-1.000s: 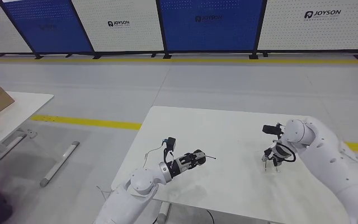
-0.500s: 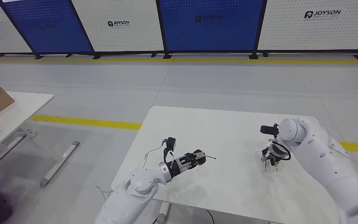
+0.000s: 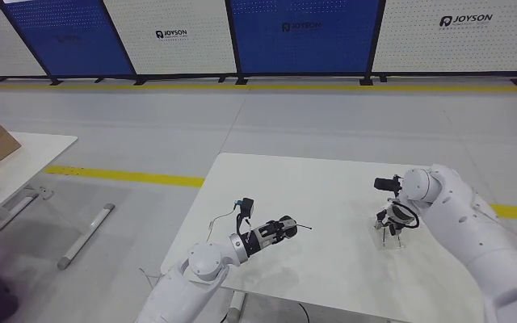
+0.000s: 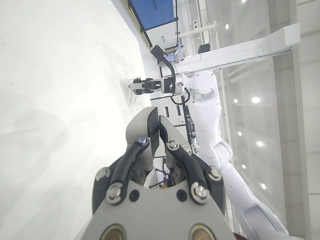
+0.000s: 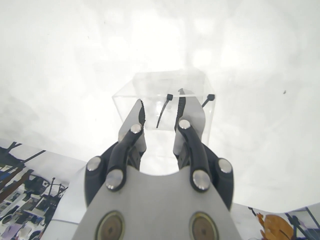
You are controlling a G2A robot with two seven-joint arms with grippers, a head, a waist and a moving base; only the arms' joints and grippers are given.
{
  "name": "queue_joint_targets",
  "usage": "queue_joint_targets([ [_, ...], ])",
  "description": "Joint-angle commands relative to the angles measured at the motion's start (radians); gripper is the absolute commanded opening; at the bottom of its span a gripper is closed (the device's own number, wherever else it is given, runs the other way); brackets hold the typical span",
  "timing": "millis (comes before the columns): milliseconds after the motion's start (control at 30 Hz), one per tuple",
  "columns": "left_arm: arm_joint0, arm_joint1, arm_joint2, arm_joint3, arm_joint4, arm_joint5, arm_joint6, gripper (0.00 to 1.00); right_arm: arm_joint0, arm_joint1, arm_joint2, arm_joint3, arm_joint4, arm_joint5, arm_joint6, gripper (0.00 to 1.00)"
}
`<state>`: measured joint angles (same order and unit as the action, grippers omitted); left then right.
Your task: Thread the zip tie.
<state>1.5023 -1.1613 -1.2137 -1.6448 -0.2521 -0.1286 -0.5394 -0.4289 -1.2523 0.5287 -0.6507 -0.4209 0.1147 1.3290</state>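
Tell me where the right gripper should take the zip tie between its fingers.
Likely just below the head, on the upper strap of the zip tie, coming from above. It leans head-up at the clear box's rim, and the right gripper hangs open over it.

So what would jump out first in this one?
The open right pincer hangs just over a clear box of black zip ties on the right of the white table. Across from it, the left pincer is shut, a thin black tie poking from its tip.
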Motion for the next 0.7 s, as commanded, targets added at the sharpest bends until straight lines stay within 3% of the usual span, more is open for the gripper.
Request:
queue_joint_targets([
  [0, 0.000, 0.000, 0.000, 0.000, 0.000, 0.000, 0.000, 0.00, -0.005, 0.005, 0.008, -0.012, 0.000, -0.013, 0.005, 0.36],
  [200, 0.000, 0.000, 0.000, 0.000, 0.000, 0.000, 0.000, 0.00, -0.033, 0.041, 0.059, -0.073, -0.001, -0.045, 0.007, 0.36],
  [367, 0.000, 0.000, 0.000, 0.000, 0.000, 0.000, 0.000, 0.00, -0.078, 0.090, 0.130, -0.161, -0.009, -0.051, -0.009, 0.34],
  [467, 0.000, 0.000, 0.000, 0.000, 0.000, 0.000, 0.000, 0.00, -0.126, 0.136, 0.211, -0.252, -0.006, -0.059, -0.040, 0.34],
  [500, 0.000, 0.000, 0.000, 0.000, 0.000, 0.000, 0.000, 0.00, -0.155, 0.159, 0.265, -0.300, 0.013, -0.076, -0.077, 0.36],
  [567, 0.000, 0.000, 0.000, 0.000, 0.000, 0.000, 0.000, 0.00, -0.226, 0.199, 0.356, -0.381, 0.041, -0.132, -0.124, 0.31],
  [667, 0.000, 0.000, 0.000, 0.000, 0.000, 0.000, 0.000, 0.00, -0.365, 0.262, 0.521, -0.521, 0.102, -0.249, -0.153, 0.34],
])
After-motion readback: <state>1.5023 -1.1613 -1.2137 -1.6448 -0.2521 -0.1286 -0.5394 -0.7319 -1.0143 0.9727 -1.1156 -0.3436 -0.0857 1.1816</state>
